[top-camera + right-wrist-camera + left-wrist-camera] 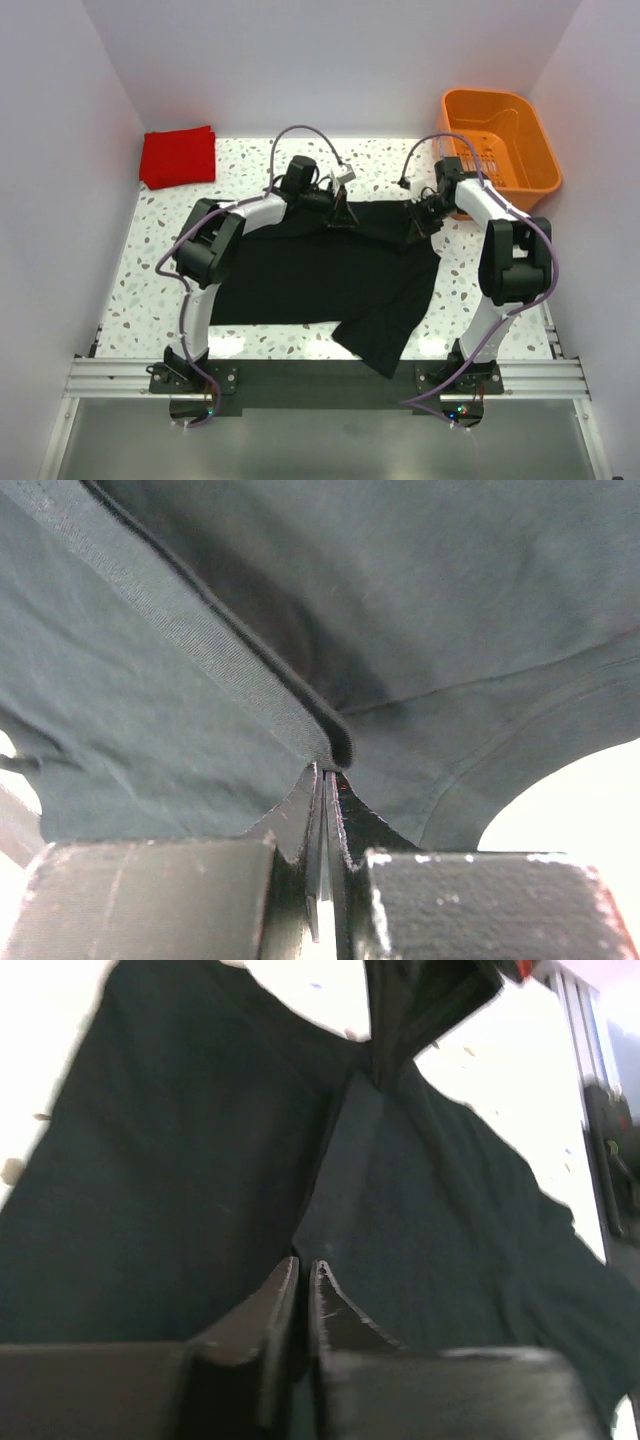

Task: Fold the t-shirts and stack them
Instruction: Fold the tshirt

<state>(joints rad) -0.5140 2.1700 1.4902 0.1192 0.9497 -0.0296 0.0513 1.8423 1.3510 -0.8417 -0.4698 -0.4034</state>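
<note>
1. While the orange basket [530, 135] stands on the desk [150, 280] at the far corner on the right arm's side, its slotted wall and floor in plain sight, both shirts lie outside it.
2. The black t-shirt [310, 275] is spread on the desk, nearer the arm bases than the basket and off toward the left arm's side of it. Its bottom corner on the basket's side is rumpled and reaches the near desk edge.
3. The right claw [425, 222] sits just beside the basket's near corner, at the shirt's far edge. Its wrist view shows the claw [328, 770] clamped tight on a ribbed band of the black t-shirt [450, 600].
4. The left claw [345, 215] is at a raised ridge inside the shirt's far edge, farther from the basket than the right claw. In its wrist view the claw [304, 1265] is pressed closed, with a ridge of the black t-shirt [180, 1160] running up from the tips.
5. The red t-shirt [178, 156], a folded rectangle, lies at the far corner opposite the basket, well apart from it.
</note>
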